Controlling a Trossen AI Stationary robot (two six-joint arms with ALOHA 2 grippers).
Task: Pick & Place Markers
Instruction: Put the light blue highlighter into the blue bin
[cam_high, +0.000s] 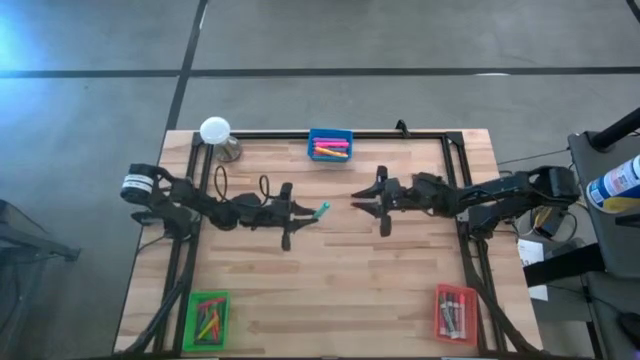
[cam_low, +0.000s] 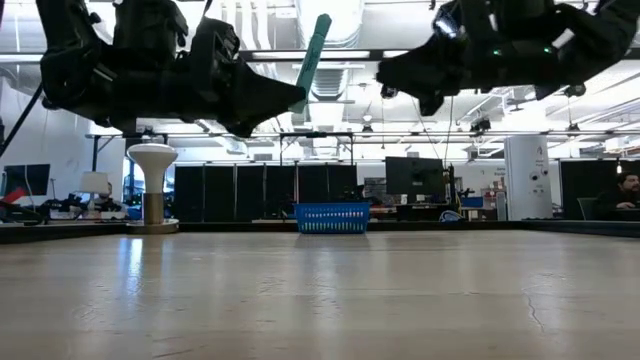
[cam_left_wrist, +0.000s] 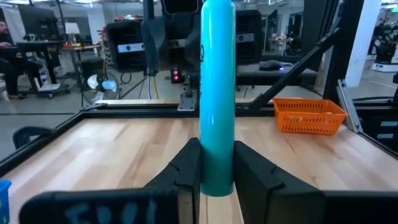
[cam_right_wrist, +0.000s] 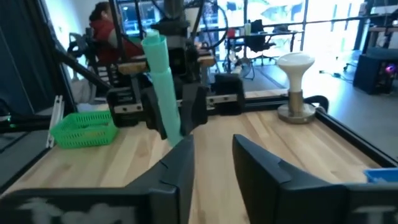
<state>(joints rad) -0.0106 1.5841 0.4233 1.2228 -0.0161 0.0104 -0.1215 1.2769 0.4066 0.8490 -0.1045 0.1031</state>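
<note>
One teal marker (cam_high: 322, 210) is in my left gripper (cam_high: 303, 212), high above the middle of the table. The low view shows the teal marker (cam_low: 311, 55) slanting upward from the left gripper (cam_low: 290, 97). My right gripper (cam_high: 366, 200) is open and empty, level with the left one and a short way to the marker's right, facing it. In the right wrist view its fingers (cam_right_wrist: 180, 165) stand apart with nothing between them. More markers lie in the blue tray (cam_high: 330, 146), the green tray (cam_high: 207, 320) and the red tray (cam_high: 455, 312). My left gripper pinches the teal marker by its lower end (cam_left_wrist: 217, 182) between the two fingers. The fingers reach level from the table's left. The marker is lifted clear of the table and sticks out past the fingertips, tilted upward toward the right gripper.
The blue tray sits at the far edge's middle, the green tray at the near left corner, the red tray at the near right corner. A white mushroom-shaped stand (cam_high: 216, 132) is at the far left corner. Black rails run along the table's left, right and far edges. People sit beyond the table.
</note>
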